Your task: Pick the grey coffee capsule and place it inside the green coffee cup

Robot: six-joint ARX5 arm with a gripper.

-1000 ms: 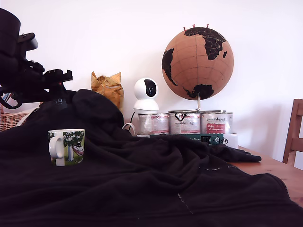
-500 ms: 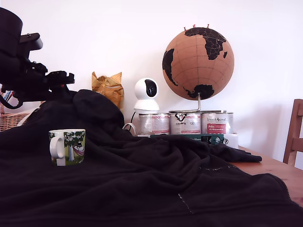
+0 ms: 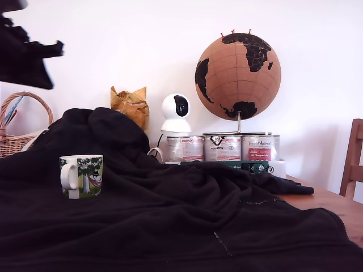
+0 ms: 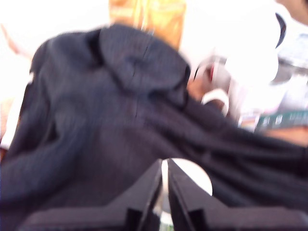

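Pincer (image 4: 164,178) fingers nearly together w/ a thin gap, nothing visibly held; wrist view blurred. Arm cut off at exterior view's top left. Green coffee cup (image 3: 81,175) upright on black blanket (image 3: 187,221). Grey capsule not visible.

Arm (image 3: 25,56) is rising and pulling toward the exterior view's left, now showing only as a dark shape at the upper corner, well above the black blanket (image 3: 170,215). Its retreat is uncovering the wicker basket (image 3: 22,122) and its arched handle, hidden earlier. In the wrist view the gripper (image 4: 164,168) is sitting nearly closed, picture blurred
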